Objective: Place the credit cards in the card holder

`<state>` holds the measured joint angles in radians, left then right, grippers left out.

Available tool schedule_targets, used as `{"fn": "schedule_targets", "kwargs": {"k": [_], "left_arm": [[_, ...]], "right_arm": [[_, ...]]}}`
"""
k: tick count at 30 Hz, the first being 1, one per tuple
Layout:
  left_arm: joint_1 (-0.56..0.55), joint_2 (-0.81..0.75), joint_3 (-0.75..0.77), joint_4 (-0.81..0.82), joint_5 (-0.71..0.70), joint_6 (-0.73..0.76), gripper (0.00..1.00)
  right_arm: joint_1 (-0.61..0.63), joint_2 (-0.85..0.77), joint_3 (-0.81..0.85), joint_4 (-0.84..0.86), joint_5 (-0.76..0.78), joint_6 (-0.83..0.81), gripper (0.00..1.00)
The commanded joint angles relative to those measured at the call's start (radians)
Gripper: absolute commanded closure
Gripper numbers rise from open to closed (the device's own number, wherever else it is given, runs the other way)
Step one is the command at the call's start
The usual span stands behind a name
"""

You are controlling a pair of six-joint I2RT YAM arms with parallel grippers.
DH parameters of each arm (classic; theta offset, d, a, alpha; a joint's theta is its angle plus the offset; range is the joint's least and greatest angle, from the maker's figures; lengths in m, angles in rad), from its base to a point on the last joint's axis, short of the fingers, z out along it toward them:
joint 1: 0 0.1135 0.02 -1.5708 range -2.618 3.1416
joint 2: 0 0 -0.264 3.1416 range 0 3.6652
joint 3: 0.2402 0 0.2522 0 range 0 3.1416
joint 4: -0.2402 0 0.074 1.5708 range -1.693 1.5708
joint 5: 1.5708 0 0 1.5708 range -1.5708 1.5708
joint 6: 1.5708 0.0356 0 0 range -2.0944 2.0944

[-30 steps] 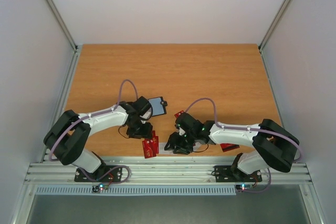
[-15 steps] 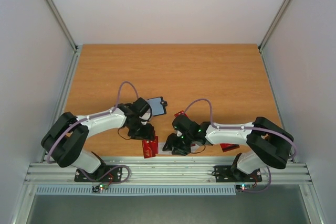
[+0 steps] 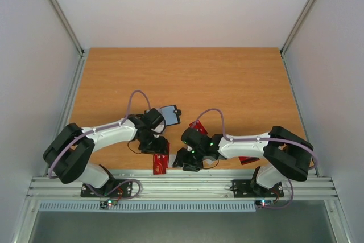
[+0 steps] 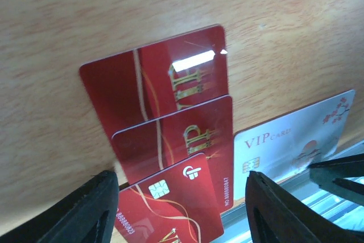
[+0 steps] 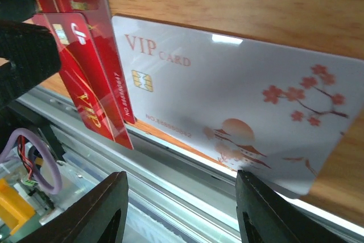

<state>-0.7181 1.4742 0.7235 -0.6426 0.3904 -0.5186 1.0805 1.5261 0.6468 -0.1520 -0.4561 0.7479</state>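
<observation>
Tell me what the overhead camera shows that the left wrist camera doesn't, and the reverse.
Only overhead: the open card holder beyond the left gripper, the right gripper, and a red card by the right arm.
Only left wrist: the cards' print, with gold lettering on the red cards, a chip on the nearest one, and a white card with blossoms.
Both: the red cards at the table's near edge, and the left gripper, open, by them.

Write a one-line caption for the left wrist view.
Open left gripper hovers over three overlapping red cards on the wooden table, a white VIP card beside them at the near edge.
</observation>
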Motion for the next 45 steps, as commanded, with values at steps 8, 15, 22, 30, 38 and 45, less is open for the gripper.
{"fn": "schedule_targets", "kwargs": {"k": [8,15,22,30,38,45], "left_arm": [[-0.007,-0.115,0.064,-0.177,-0.129,-0.028,0.30],[-0.007,-0.173,0.015,-0.177,-0.102,-0.057,0.47],[-0.007,-0.164,-0.025,-0.150,-0.055,-0.075,0.68],[-0.007,-0.113,-0.031,-0.124,-0.022,-0.066,0.80],[-0.007,-0.057,-0.051,-0.083,-0.030,-0.063,0.83],[-0.006,-0.054,-0.091,-0.055,-0.031,-0.079,0.84]], "right_arm": [[0.067,-0.040,0.087,-0.174,0.071,-0.049,0.47],[0.135,0.020,0.078,-0.010,0.073,0.025,0.46],[0.179,0.102,0.081,0.110,0.104,0.072,0.46],[0.183,0.139,0.040,0.234,0.140,0.109,0.46],[0.193,0.158,0.043,0.250,0.158,0.099,0.46],[0.193,0.178,0.036,0.275,0.160,0.091,0.46]]}}
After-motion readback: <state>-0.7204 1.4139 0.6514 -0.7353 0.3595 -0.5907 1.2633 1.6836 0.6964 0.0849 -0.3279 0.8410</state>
